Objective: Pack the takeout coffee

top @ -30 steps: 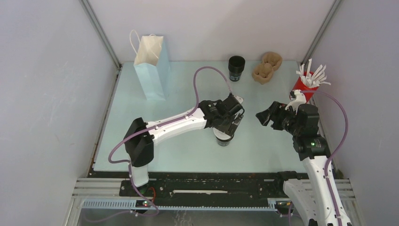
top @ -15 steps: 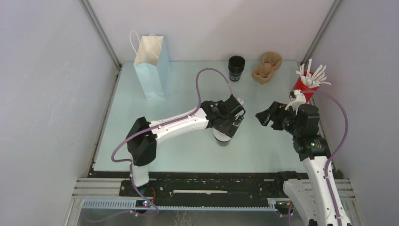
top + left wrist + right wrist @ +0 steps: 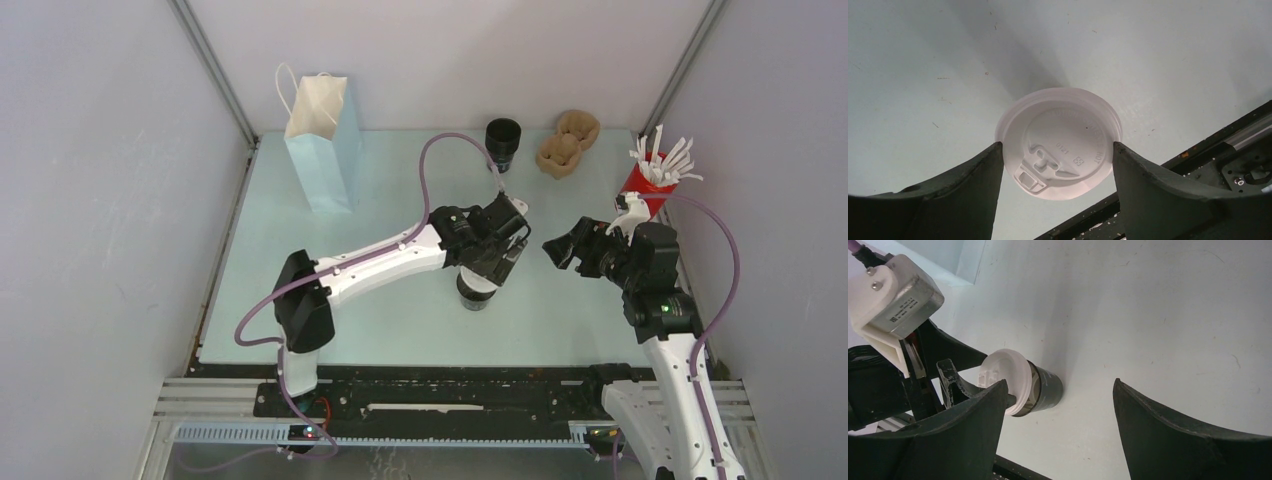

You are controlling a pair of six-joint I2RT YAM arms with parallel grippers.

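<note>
- We see the takeout coffee [image 3: 477, 292], a black cup under a white domed lid [image 3: 1058, 142], standing upright on the pale bench [image 3: 300, 290], near the middle and toward the near edge.
- The left arm [image 3: 380, 262] reaches across from its base to hang right over that cup. The left jaws stand wide, with one finger [image 3: 963, 190] on each side of the lid at its rim.
- Those fingers touch the rim.
- From the right wrist we see the coffee side on, its base on the bench and the left jaws flanking its lid.
- The right arm [image 3: 660, 300] is to the right of the cup and apart from it. The right jaws gape wide, hold nothing and point toward the coffee.
- At the far left a pale blue paper bag [image 3: 322, 150] with white handles stands upright.
- Along the far edge are a lidless black cup [image 3: 502, 143] and, to its right, two brown pulp pieces [image 3: 565, 145] touching each other.
- A red cup of white sticks [image 3: 648, 182] stands at the far right, just behind the right arm's wrist.
</note>
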